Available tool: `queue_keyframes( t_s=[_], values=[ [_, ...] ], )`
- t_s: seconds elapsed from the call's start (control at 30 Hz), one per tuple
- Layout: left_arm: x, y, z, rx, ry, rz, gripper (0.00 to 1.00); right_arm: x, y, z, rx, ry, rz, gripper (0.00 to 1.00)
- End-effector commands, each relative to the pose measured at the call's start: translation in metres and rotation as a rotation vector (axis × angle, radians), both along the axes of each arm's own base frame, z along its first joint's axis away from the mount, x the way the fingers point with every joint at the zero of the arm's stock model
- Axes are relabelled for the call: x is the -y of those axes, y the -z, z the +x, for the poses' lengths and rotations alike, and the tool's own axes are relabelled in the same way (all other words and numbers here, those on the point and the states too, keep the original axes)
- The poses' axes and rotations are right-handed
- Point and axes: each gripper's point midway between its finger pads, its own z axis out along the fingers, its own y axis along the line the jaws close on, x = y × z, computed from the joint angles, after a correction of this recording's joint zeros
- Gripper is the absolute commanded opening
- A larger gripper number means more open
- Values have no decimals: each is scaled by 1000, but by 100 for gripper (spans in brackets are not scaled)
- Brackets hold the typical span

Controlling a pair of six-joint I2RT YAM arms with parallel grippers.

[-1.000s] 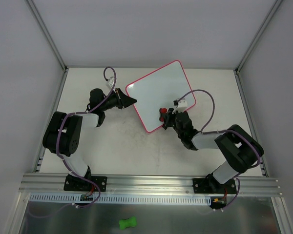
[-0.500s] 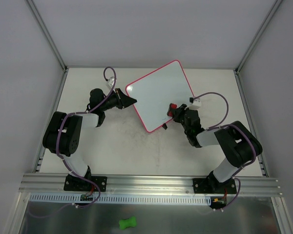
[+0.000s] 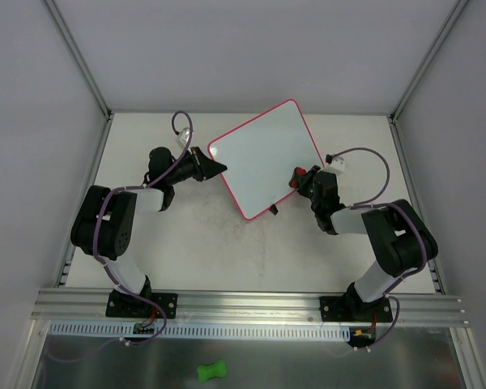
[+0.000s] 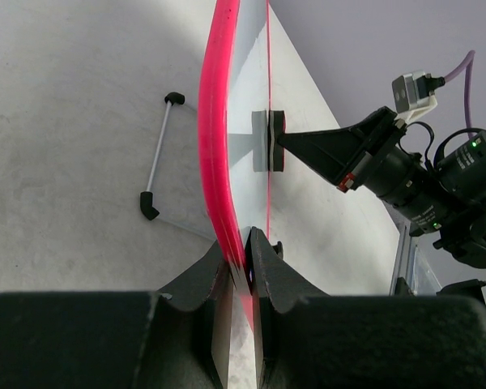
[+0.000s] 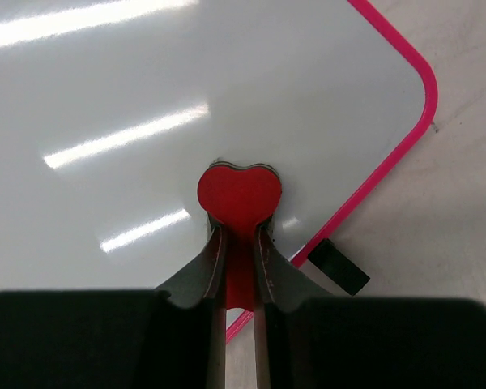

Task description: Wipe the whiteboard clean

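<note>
The whiteboard, white with a pink frame, lies turned diagonally at the back middle of the table and shows no marks. My left gripper is shut on its left corner; in the left wrist view the jaws pinch the pink frame, seen edge-on. My right gripper is shut on a red eraser at the board's right edge. In the right wrist view the eraser presses on the white surface between the fingers of the right gripper.
A black tip pokes out from under the board's frame beside the right gripper. A thin wire stand with black tips lies under the board. A green bone-shaped thing lies below the aluminium rail. Grey walls enclose the table.
My right gripper has carried the red eraser across the board, from near its lower edge up and to the right edge. The left gripper has stayed put on the corner.
</note>
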Motion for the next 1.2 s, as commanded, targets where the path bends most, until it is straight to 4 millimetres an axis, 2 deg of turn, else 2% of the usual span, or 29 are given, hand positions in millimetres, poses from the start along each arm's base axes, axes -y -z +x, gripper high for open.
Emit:
queue_keyframes(
  t_s=[0.0, 0.17, 0.33, 0.43, 0.63, 0.87, 0.97, 1.03, 1.17],
  values=[
    [12, -12, -10, 81, 84, 18, 0, 8, 11, 6, -69, 2, -81, 0],
    [12, -12, -9, 81, 82, 19, 0, -12, 7, 7, -38, -102, -73, 0],
    [12, -13, -9, 79, 82, 20, 0, -25, 16, -12, -16, -173, -63, 0],
    [13, -13, -9, 73, 83, 17, 0, -36, 14, -20, 14, -216, -82, 0],
    [12, -14, -7, 50, 75, 21, 0, -72, 9, -44, 75, -338, -256, 1],
    [12, -15, -6, 37, 72, 24, 0, -98, 6, -59, 132, -433, -433, 0],
    [12, -16, -5, 35, 72, 25, 0, -105, 9, -65, 131, -452, -459, 1],
    [12, -15, -6, 34, 73, 25, 0, -102, 15, -69, 114, -447, -458, 0],
    [13, -16, -5, 31, 76, 23, 0, -111, 16, -79, 135, -491, -403, 0]
  ],
)
